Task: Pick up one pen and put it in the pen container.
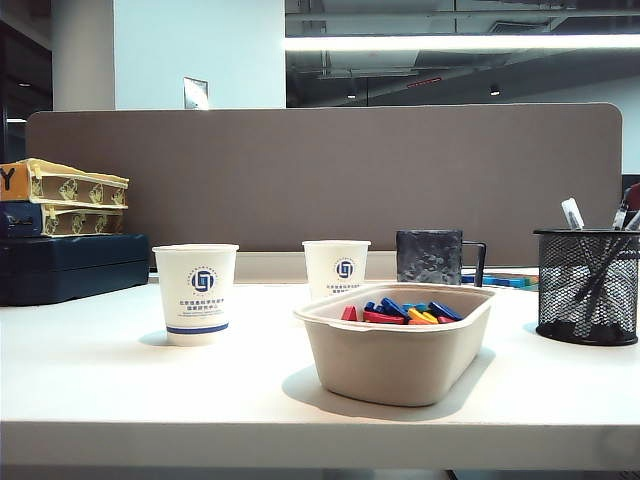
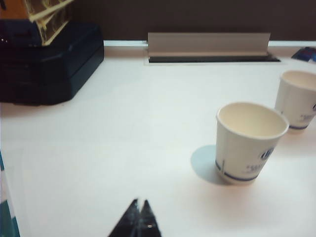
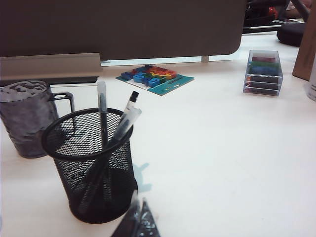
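Observation:
The pen container (image 1: 586,285) is a black wire-mesh cup at the table's right edge. Pens stand inside it, and a pen (image 1: 572,213) with a white-grey end pokes above the rim. In the right wrist view the pen container (image 3: 91,165) is close in front, with a pen (image 3: 129,112) leaning on its rim. My right gripper (image 3: 139,205) is near the cup, about level with its rim, shut and holding nothing. My left gripper (image 2: 140,205) hovers over bare table, shut and holding nothing, short of a paper cup (image 2: 249,140). Neither gripper shows in the exterior view.
A beige tray (image 1: 400,355) of coloured pieces sits mid-table. Two paper cups (image 1: 196,293) (image 1: 336,267) and a dark mug (image 1: 432,257) stand behind it. A dark case (image 1: 70,265) with boxes lies far left. A card of coloured pieces (image 3: 154,78) and a clear box (image 3: 264,71) lie beyond the cup.

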Tool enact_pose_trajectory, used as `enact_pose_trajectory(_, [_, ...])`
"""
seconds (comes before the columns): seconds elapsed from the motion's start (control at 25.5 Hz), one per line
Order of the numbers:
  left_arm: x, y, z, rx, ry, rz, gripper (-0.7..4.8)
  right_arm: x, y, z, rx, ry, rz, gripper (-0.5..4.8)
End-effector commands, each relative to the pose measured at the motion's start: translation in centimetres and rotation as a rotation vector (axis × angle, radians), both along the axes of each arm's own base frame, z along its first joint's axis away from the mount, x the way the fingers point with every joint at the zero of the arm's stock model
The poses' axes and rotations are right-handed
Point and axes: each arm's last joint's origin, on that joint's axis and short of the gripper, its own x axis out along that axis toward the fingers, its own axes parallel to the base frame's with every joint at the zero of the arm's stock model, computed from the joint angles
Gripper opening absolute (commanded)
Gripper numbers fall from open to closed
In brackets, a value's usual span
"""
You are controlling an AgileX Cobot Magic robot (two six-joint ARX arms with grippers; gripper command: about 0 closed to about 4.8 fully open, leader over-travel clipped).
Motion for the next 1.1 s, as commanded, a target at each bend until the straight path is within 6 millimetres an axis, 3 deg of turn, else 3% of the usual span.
enact_pose_trajectory(0.04, [0.06,-0.01,-0.12,-0.005,-0.009,0.005,0.02,0.03,0.09,0.16,-0.003,-0.03,0.032,-0.02])
enact_pose_trajectory(1.1, [0.22,0.02,-0.36,0.01,-0.074,0.046,0.03,0.03,0.08,0.22,-0.062,-0.035,0.035,-0.02])
